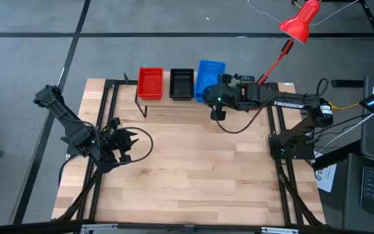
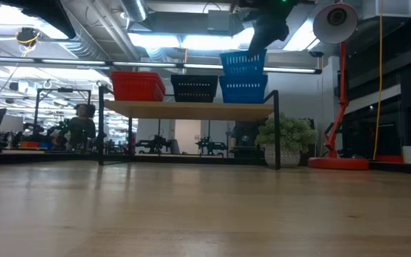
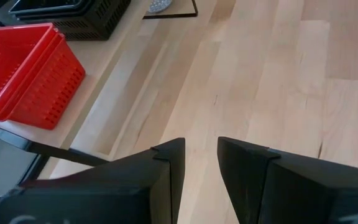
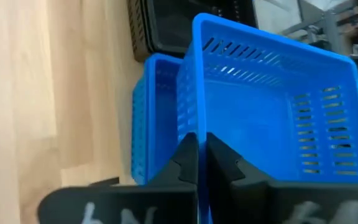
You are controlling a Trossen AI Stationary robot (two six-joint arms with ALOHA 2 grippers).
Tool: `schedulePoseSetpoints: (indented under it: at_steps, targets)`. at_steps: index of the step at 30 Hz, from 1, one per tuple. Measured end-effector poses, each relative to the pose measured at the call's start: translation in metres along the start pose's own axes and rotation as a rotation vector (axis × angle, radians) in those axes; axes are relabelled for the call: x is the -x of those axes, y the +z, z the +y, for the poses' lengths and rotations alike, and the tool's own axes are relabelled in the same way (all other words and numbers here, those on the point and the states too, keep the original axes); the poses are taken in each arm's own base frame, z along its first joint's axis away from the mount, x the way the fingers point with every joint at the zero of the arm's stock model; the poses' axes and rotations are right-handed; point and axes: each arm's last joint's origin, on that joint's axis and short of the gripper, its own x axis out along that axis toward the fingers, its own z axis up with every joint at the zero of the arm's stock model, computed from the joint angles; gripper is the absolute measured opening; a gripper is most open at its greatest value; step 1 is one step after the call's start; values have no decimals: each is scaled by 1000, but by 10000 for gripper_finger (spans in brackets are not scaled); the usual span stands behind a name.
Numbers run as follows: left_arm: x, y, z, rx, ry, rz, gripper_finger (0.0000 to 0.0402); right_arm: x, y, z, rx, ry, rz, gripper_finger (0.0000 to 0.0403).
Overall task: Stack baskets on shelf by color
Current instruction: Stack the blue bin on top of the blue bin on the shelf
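On the shelf [image 2: 191, 109] at the table's far edge stand a red stack [image 2: 138, 86], a black basket stack [image 2: 194, 88] and a blue basket [image 2: 242, 89]. My right gripper [image 4: 197, 146] is shut on another blue basket [image 2: 242, 62], which it holds right over the lower blue one [image 4: 157, 118]. In the high view the right gripper [image 1: 218, 99] is at the near edge of the blue baskets [image 1: 210, 77]. My left gripper [image 3: 201, 168] is open over bare table near the left edge [image 1: 125, 140]; its view shows the red baskets [image 3: 27, 74]. My right gripper pinches the upper blue basket's near wall at its rim [image 4: 197, 127], one finger inside the basket and one outside. It comes from above and the near side. The basket sits tilted over the lower blue basket; whether the two touch, I cannot tell.
A red desk lamp [image 1: 300, 19] stands on the table near its far right corner, its stem [image 2: 341, 93] right of the shelf. A potted plant [image 2: 285, 135] shows behind the shelf. Open wooden tabletop [image 1: 193, 162] spreads between the arms, and a black cable [image 1: 236, 127] loops below the right arm.
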Motion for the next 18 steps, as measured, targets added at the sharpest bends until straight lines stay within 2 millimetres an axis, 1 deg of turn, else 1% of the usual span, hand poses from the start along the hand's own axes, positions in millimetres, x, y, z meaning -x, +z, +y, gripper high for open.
schedulePoseSetpoints:
  at_steps: [7,13,18]
  targets:
    - [0,0,0,2,0,0,87,-10,-5,-14,-25,118,-26,2]
    - [0,0,0,1,0,0,87,-19,-15,-26,18,160,0,2]
    - [0,0,0,1,0,0,87,-23,-18,-33,24,165,0,2]
